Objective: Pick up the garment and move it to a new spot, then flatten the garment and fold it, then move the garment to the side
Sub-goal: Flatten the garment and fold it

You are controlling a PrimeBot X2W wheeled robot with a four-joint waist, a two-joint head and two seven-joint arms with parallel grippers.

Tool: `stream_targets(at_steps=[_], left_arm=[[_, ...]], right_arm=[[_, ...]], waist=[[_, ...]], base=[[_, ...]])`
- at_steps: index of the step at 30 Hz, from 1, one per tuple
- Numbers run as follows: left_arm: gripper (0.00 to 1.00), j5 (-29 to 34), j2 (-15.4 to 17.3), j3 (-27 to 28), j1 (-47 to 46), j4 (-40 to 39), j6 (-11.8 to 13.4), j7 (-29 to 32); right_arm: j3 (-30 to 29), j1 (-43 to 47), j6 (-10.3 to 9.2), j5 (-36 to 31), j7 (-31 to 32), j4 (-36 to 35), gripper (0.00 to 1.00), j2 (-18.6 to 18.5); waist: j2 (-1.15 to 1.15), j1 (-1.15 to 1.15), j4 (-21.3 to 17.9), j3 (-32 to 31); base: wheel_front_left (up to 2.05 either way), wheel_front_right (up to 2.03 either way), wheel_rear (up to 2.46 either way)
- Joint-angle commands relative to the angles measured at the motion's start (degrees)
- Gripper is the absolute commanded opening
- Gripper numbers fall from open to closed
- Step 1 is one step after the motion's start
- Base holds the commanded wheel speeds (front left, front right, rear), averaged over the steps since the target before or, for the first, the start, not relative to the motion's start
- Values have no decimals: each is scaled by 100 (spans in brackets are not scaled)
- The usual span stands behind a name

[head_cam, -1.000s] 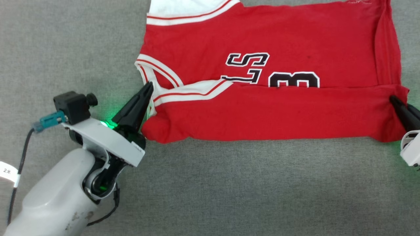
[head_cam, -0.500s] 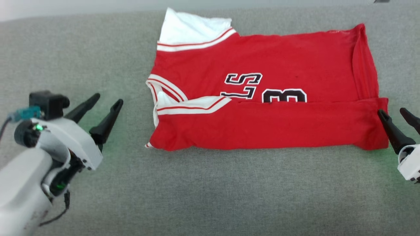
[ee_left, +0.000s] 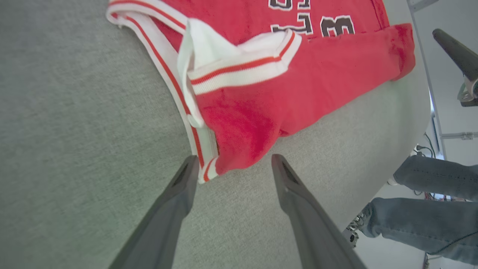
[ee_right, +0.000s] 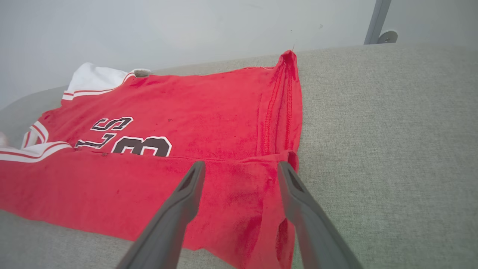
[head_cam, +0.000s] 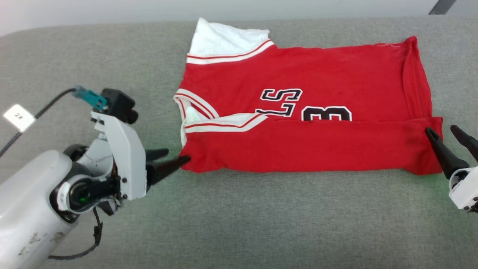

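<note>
Garment (head_cam: 306, 149) lies flat on grey cloth-covered counter (head_cam: 261, 224), roughly centre of head view, long axis running L–R. Near long edge is folded up over the body; the fold line cuts across the black lettering (head_cam: 295, 106), so just the far halves of "LS" and "3" show. White sleeve (head_cam: 224, 39) sticks out at far-left corner. Striped neck trim (head_cam: 194, 104) is at L end, hem at R end.

Left hand (head_cam: 177, 155): released, fingers spread, grasping nothing. It lies low, pointing at the garment's near-left corner. In head view one fingertip sits right at the red edge. In left wrist view the striped corner lies between the two tips, closer to one finger. Contact: cannot tell.

Right hand (head_cam: 440, 129): released as well, fingers apart, nothing between them gripped. It sits at the garment's near-right corner. In right wrist view one finger hangs over the folded flap by the hem, the other along the hem edge, mostly over the grey cloth. Contact w/ cloth: cannot tell.

Person's legs (ee_left: 429, 220) in jeans show beyond counter edge in left wrist view.
</note>
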Motion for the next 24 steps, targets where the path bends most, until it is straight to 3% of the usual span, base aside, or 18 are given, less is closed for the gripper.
stream_targets(at_steps=[1, 12, 13, 14, 15, 16, 17, 24], left_arm=[[100, -106, -40, -75, -49, 41, 57, 208], [100, -461, -558, -201, -241, 1369, -55, 740], [87, -467, -607, -210, -240, 1490, -88, 758], [53, -503, -664, -217, -234, 1607, -119, 781], [40, -533, -711, -238, -221, 1708, -162, 826], [12, -562, -748, -262, -207, 1788, -216, 868], [0, -590, -793, -268, -197, 1857, -265, 881], [0, -584, -902, -225, -160, 1976, -561, 731]], right_arm=[[34, -75, -9, 8, 16, -40, 100, 26], [49, -167, -9, 60, 40, -179, 100, 16], [48, -168, -9, 65, 44, -198, 100, 15], [43, -170, -9, 68, 52, -216, 100, 7], [40, -174, -9, 67, 66, -232, 100, 0], [46, -175, -9, 52, 80, -245, 100, -17], [67, -177, -9, 43, 124, -274, 100, -37], [622, -265, -9, 166, 981, -636, 100, -613]], waist=[[0, 0, -115, 102], [0, 0, -557, 439], [0, 0, -584, 460], [0, 0, -604, 479], [0, 0, -622, 495], [0, 0, -632, 503], [0, 0, -638, 508], [0, 0, -589, 462]], base=[[0, 0, 0], [0, 0, 0], [0, 0, 0], [0, 0, 0], [0, 0, 0], [0, 0, 0], [0, 0, 0], [0, 0, 0]])
